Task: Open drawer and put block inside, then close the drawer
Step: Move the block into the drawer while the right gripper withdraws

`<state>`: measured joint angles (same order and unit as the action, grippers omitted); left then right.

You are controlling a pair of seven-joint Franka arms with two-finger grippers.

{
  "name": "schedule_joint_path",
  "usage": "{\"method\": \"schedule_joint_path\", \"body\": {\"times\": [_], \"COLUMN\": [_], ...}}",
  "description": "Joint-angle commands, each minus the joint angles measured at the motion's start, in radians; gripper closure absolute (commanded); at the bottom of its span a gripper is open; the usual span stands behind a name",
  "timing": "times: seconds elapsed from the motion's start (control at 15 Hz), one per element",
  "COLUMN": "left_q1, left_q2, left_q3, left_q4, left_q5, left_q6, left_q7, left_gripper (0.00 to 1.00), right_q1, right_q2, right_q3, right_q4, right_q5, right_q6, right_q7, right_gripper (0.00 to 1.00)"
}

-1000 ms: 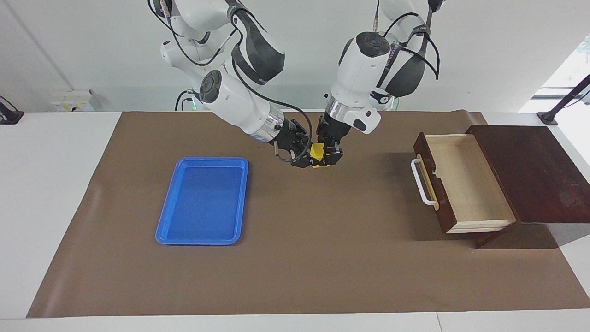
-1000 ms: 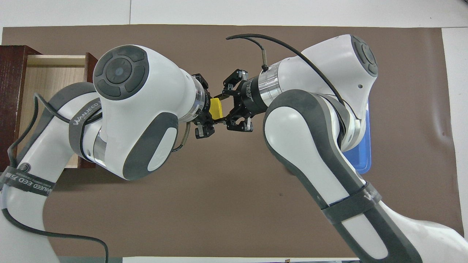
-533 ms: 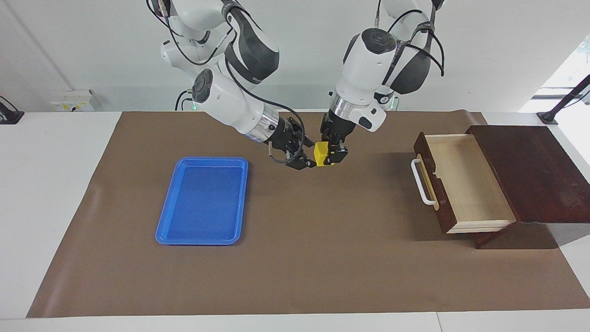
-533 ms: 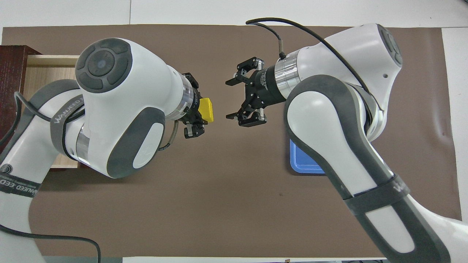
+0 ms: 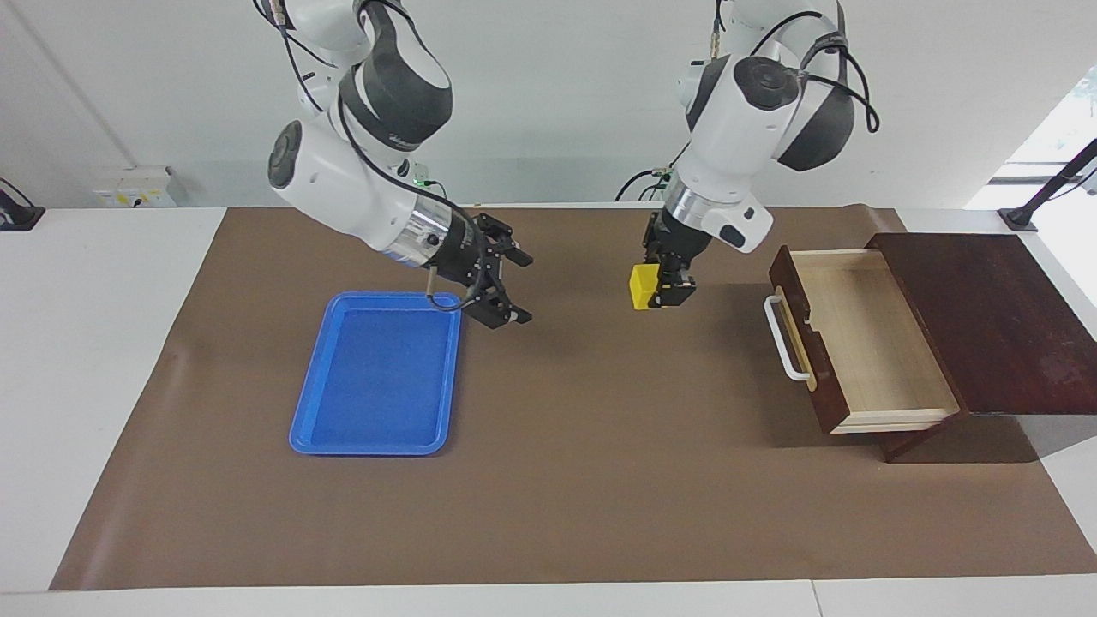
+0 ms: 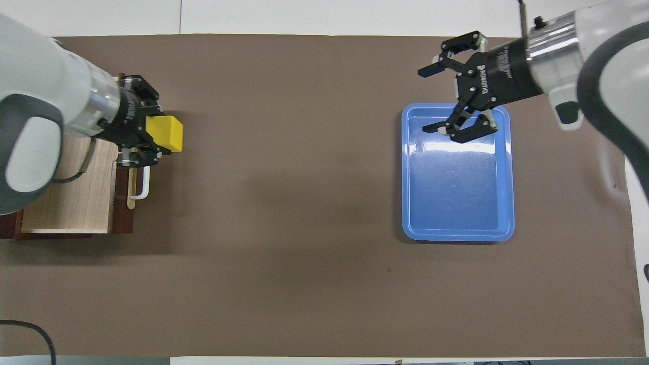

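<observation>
The left tool (image 5: 664, 285) pinched the yellow block (image 5: 643, 286) up in the air, over the brown mat (image 5: 600, 480) just beside the drawer (image 5: 857, 343). The drawer stood pulled open, its white handle (image 5: 784, 338) facing the block. The right tool (image 5: 501, 283) hung spread wide over the blue tray's (image 5: 377, 441) edge.

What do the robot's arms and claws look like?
Both arms are glossy white with rounded dark grey joint covers and a shiny silver ring at each wrist. Thin black cables loop along them. The left gripper and right gripper are black, each with two bony-looking fingers. The right one carries small white lettering.
</observation>
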<state>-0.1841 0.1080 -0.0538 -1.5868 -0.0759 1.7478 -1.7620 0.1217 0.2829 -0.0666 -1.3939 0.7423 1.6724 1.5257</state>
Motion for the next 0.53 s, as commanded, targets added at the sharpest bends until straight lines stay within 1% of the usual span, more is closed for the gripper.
{"method": "schedule_joint_path", "body": {"times": [0.0,0.13,0.27,0.33,0.47], "left_q1": [0.130,0.243,0.319,0.337,0.341], "left_q2": [-0.013,-0.016,-0.030,-0.033,-0.037], "left_q3": [-0.014,-0.014,-0.014,-0.012,-0.011], "left_q4": [0.002,-0.016,-0.053,-0.085,-0.168], "left_q5": [0.048,0.048,0.050,0.051,0.057], "left_q6": [-0.034,-0.028,-0.007,0.007,0.063], "left_q7": [0.135,0.208,0.232,0.236,0.220], "left_gripper": [1.00,1.00,1.00,1.00,1.00], "right_q1": [-0.066,-0.100,-0.126,-0.137,-0.149], "right_q2": [-0.005,-0.049,-0.092,-0.103,-0.136], "right_q3": [0.007,0.007,0.007,0.007,0.007], "right_q4": [0.049,0.049,0.047,0.049,0.049], "right_q5": [-0.111,-0.205,-0.286,-0.335,-0.421], "right_q6": [-0.091,-0.163,-0.215,-0.249,-0.287], "right_q7": [-0.212,-0.431,-0.636,-0.741,-0.951], "right_gripper": [0.00,0.00,0.00,0.00,0.00]}}
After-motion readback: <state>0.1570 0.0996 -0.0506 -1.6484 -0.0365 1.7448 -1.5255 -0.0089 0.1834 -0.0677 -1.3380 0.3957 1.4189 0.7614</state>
